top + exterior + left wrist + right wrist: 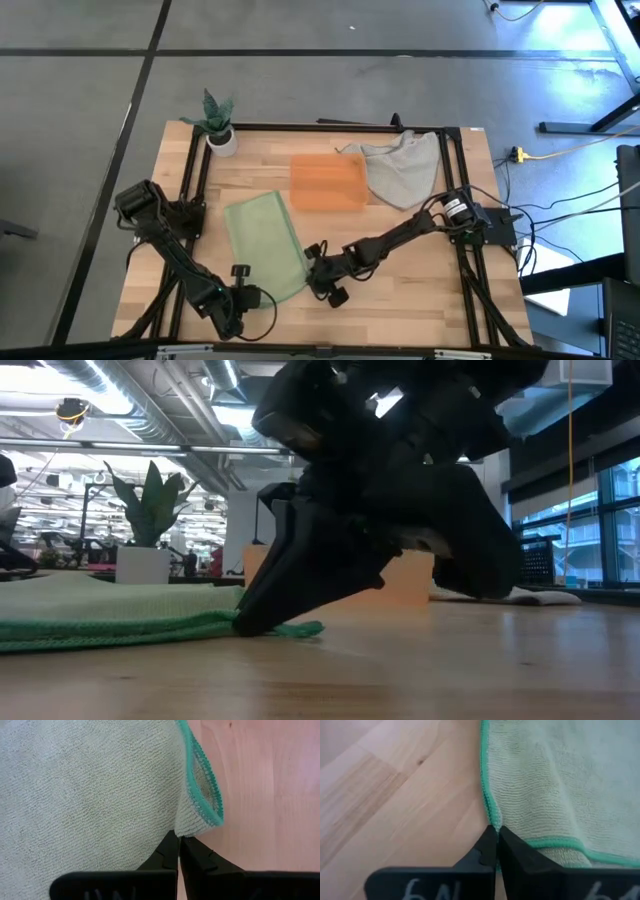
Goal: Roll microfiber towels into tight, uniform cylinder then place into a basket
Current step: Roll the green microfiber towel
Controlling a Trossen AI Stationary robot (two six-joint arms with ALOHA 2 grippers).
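Both arms reach low to the near end of a green towel (265, 243) lying flat beside the orange basket (327, 181), the left gripper (178, 840) and right gripper (494, 831) each pinched closed on a corner of its hem.

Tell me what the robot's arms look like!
Both are dark, nearly black, built of jointed sections. The left arm and right arm each end in a tool with two pointed black fingers. Thin black cables loop beside them. Pale markings show on the right tool body.
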